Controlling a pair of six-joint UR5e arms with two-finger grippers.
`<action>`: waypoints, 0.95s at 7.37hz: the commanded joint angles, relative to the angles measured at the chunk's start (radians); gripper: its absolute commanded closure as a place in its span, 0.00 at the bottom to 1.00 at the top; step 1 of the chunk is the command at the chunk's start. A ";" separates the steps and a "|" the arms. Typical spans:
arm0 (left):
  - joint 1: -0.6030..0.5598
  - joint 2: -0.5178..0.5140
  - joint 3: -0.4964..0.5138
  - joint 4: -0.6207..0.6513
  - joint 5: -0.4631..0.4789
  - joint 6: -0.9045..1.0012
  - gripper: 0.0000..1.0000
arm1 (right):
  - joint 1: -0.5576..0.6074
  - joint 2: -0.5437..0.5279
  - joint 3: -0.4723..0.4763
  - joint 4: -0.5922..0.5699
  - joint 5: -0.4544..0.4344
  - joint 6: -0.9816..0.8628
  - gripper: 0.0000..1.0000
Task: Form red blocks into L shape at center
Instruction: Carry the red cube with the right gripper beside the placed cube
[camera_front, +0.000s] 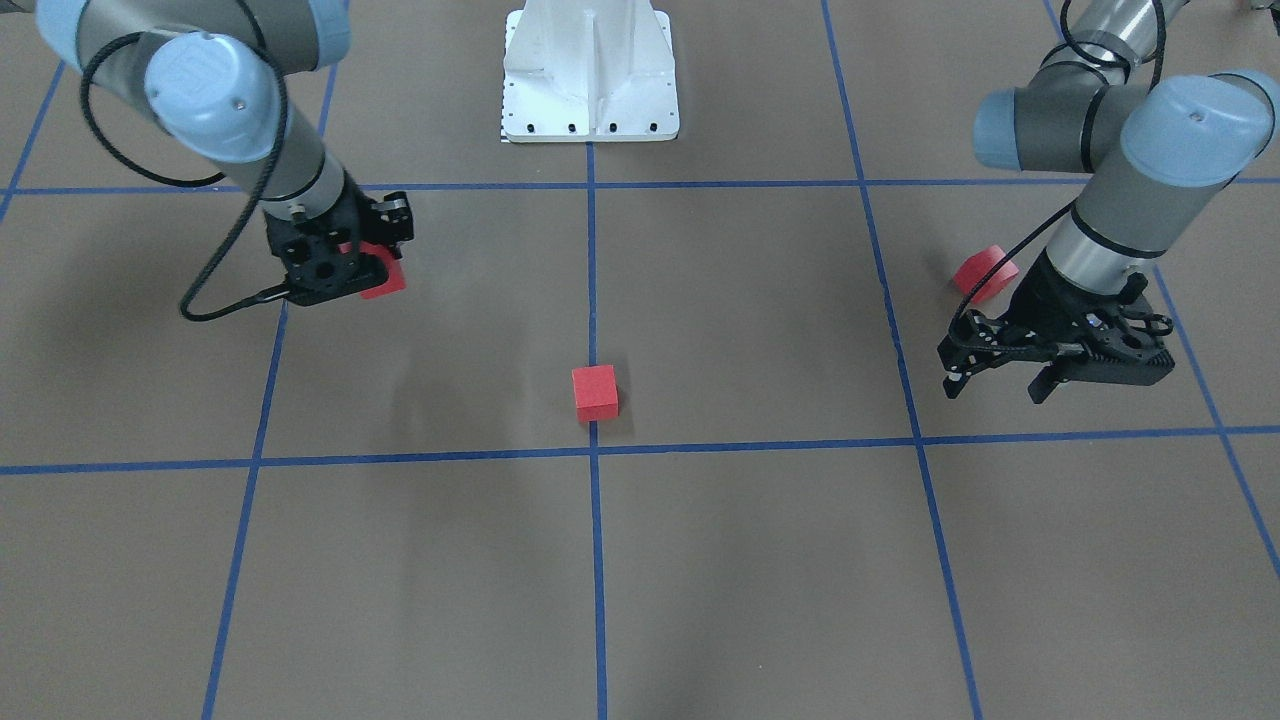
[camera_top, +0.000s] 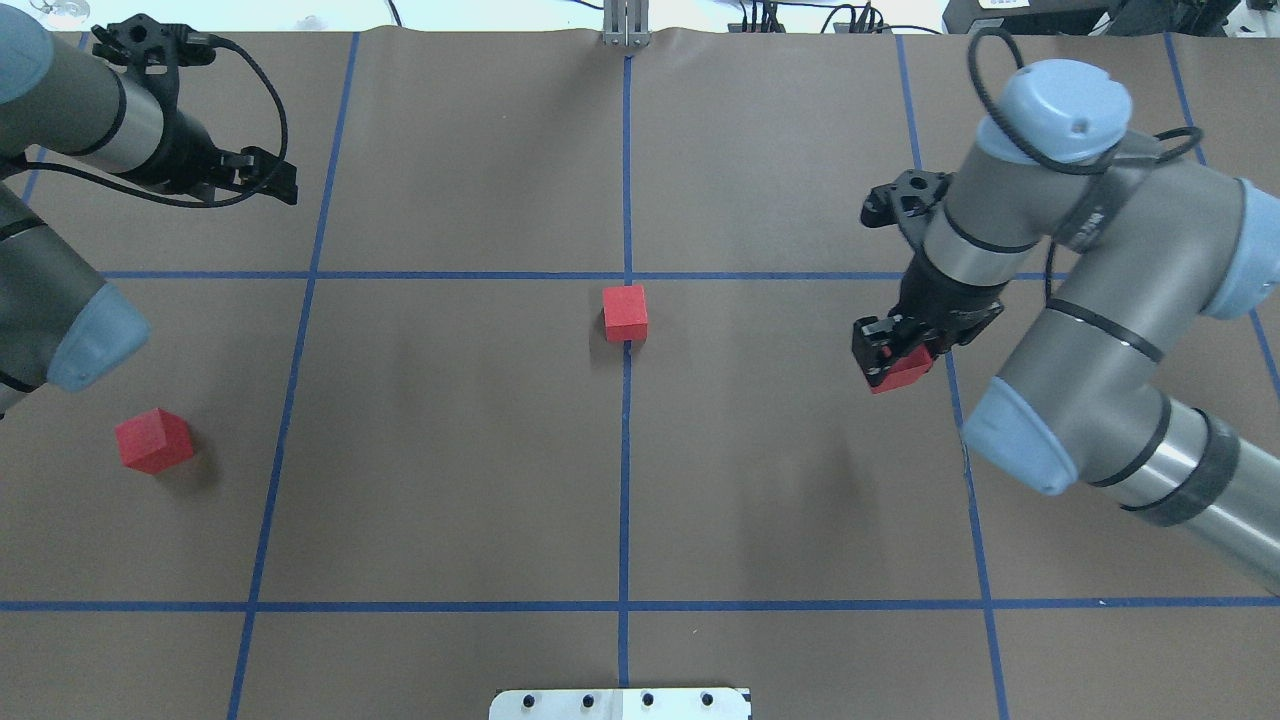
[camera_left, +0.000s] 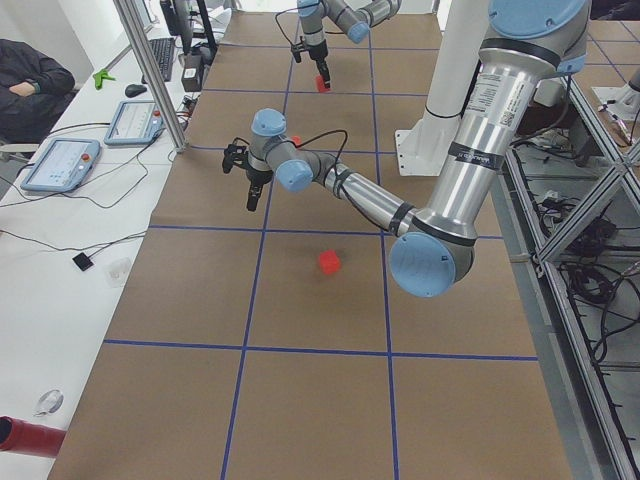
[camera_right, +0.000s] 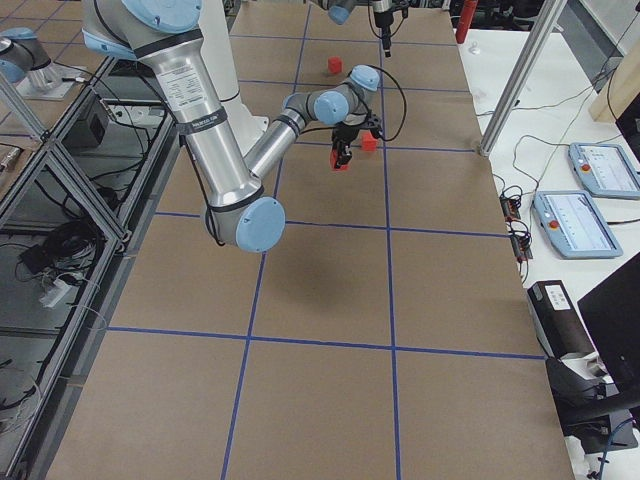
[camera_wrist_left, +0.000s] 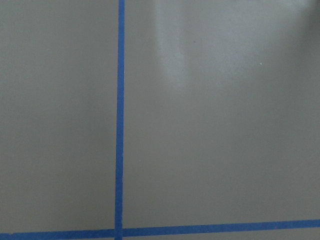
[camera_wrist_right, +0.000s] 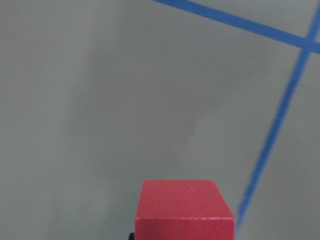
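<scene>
One red block (camera_front: 595, 392) lies on the vertical blue line, just on the robot's side of the center crossing (camera_front: 594, 450); it also shows in the overhead view (camera_top: 625, 313). My right gripper (camera_front: 372, 262) is shut on a second red block (camera_top: 908, 370) and holds it above the table, off to my right of the center. That block fills the bottom of the right wrist view (camera_wrist_right: 185, 210). The third red block (camera_top: 153, 440) lies on the table on my left side. My left gripper (camera_front: 998, 390) is open and empty, hovering beyond that block (camera_front: 985, 272).
The white robot base plate (camera_front: 590, 80) sits at the table's near edge by the robot. Blue tape lines (camera_wrist_left: 120, 120) mark a grid on the brown surface. Tablets and cables (camera_left: 60, 165) lie on a side bench beyond the table.
</scene>
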 joint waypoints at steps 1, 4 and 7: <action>-0.088 0.055 0.001 -0.004 -0.071 0.120 0.01 | -0.104 0.193 -0.124 0.060 -0.030 0.228 1.00; -0.108 0.058 0.016 -0.002 -0.072 0.147 0.01 | -0.164 0.366 -0.429 0.278 -0.128 0.413 1.00; -0.105 0.056 0.021 -0.002 -0.070 0.144 0.01 | -0.172 0.368 -0.469 0.281 -0.227 0.421 1.00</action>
